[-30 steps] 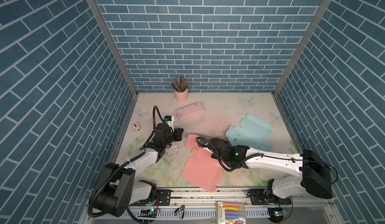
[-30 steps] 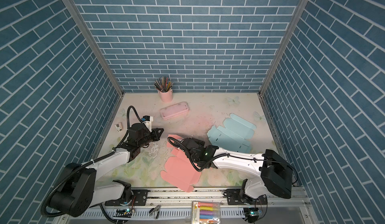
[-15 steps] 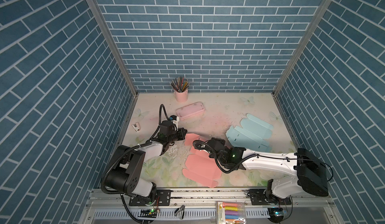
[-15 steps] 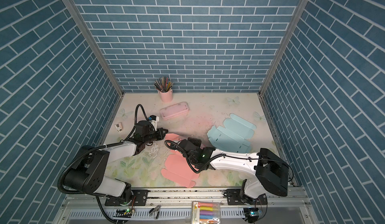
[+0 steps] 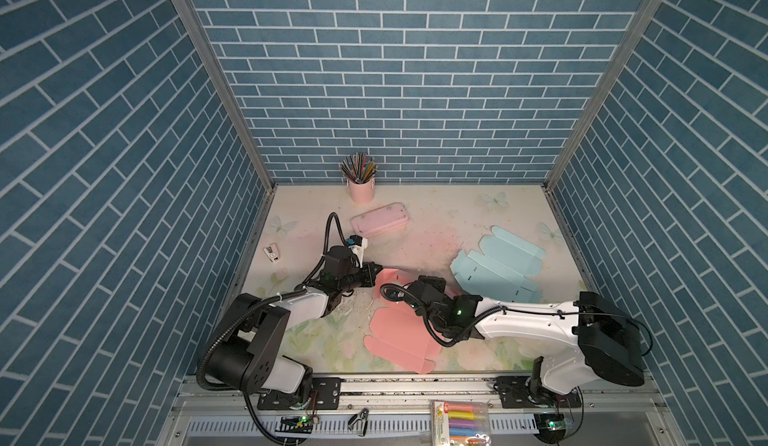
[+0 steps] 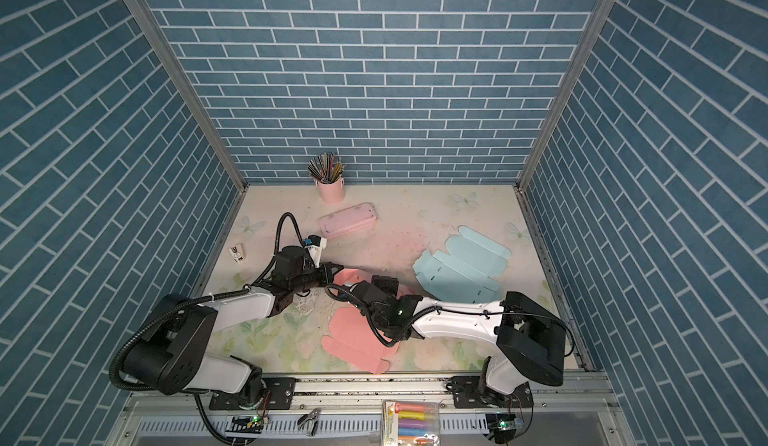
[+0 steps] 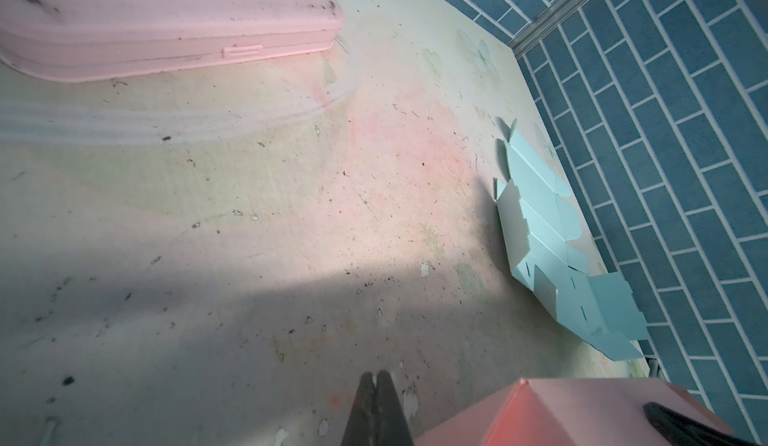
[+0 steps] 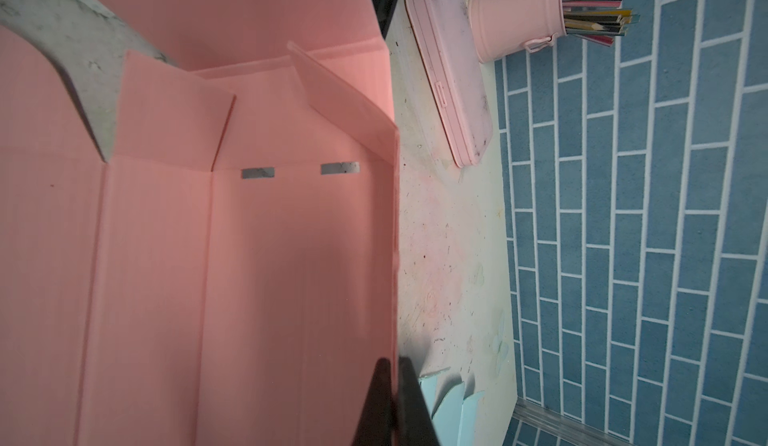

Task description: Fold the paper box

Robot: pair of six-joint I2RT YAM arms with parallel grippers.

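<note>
The pink paper box (image 5: 399, 334) (image 6: 353, 334) lies partly folded at the front middle of the table, with one side panel raised. In the right wrist view my right gripper (image 8: 392, 367) is shut on the edge of that raised panel (image 8: 374, 232). The box floor with two slots (image 8: 257, 172) stretches beyond it. In both top views its wrist (image 5: 430, 286) (image 6: 384, 284) hangs over the box's far side. My left gripper (image 7: 377, 377) (image 5: 373, 274) is shut with nothing in it, low over the table just beside the box's far corner (image 7: 582, 410).
A flat light-blue box blank (image 5: 498, 265) lies at the right. A pink pencil case (image 5: 380, 224) and a pink cup of pencils (image 5: 360, 184) stand at the back. A small white sharpener (image 5: 272, 253) lies by the left wall. A chalk pack (image 5: 459, 423) sits on the front rail.
My left arm has stretched forward and its shut gripper has moved right to the pink box's far corner. The right gripper has stayed shut on the panel, nearly in place.
</note>
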